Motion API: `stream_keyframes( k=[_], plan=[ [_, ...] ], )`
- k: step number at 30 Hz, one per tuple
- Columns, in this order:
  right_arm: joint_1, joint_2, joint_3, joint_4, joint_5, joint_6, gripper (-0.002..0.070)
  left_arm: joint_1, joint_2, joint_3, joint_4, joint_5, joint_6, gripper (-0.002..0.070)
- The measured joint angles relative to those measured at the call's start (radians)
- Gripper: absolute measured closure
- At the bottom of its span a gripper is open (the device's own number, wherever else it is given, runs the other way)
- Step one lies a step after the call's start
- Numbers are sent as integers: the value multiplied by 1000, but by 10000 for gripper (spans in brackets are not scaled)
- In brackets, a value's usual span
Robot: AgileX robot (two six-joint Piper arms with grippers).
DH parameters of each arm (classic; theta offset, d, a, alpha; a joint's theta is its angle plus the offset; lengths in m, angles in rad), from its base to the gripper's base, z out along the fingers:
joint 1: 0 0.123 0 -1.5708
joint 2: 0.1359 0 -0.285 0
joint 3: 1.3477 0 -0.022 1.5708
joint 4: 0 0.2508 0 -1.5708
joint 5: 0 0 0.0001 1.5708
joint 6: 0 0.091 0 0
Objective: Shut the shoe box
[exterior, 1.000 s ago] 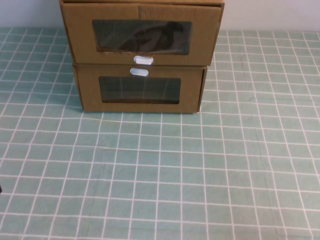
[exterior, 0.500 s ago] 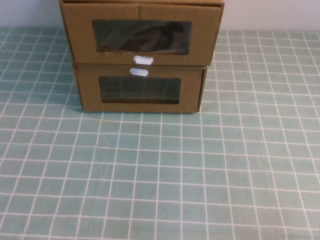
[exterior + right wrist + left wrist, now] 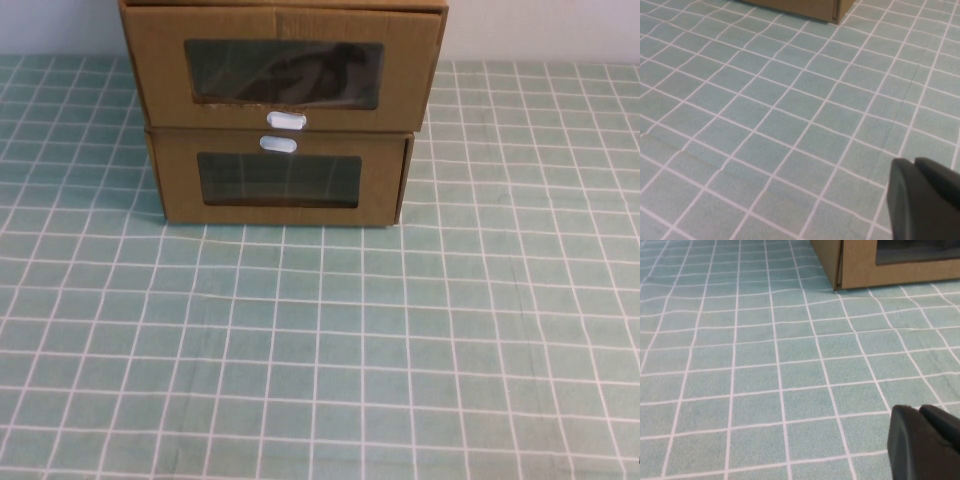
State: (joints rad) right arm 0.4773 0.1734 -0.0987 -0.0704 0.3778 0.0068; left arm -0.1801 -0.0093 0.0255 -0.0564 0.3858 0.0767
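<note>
The shoe box [image 3: 282, 68] is the upper of two stacked brown cardboard boxes at the far middle of the table. It has a clear window with a dark shoe behind it and a white pull tab [image 3: 285, 120] under the window. Its front panel lines up roughly with the front of the box below; I cannot tell how far the drawer stands out. Neither gripper shows in the high view. My left gripper [image 3: 920, 410] is shut and empty, low over the mat, well short of the boxes. My right gripper [image 3: 915, 162] is shut and empty, also over the mat.
The lower cardboard box [image 3: 280, 180] has its white tab [image 3: 278, 144] above its window; its corner shows in the left wrist view [image 3: 890, 265] and right wrist view [image 3: 805, 7]. A green grid mat [image 3: 320, 350] covers the table.
A small dark shape at the left edge of the high view one second ago is gone. The boxes have not moved.
</note>
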Motion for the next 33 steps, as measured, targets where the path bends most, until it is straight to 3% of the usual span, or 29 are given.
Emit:
stream_keyframes(
  k=[33],
  plan=[
    [-16,-32,0,-2,3,0,690,0,-3,0,4,2,-2,680]
  ],
)
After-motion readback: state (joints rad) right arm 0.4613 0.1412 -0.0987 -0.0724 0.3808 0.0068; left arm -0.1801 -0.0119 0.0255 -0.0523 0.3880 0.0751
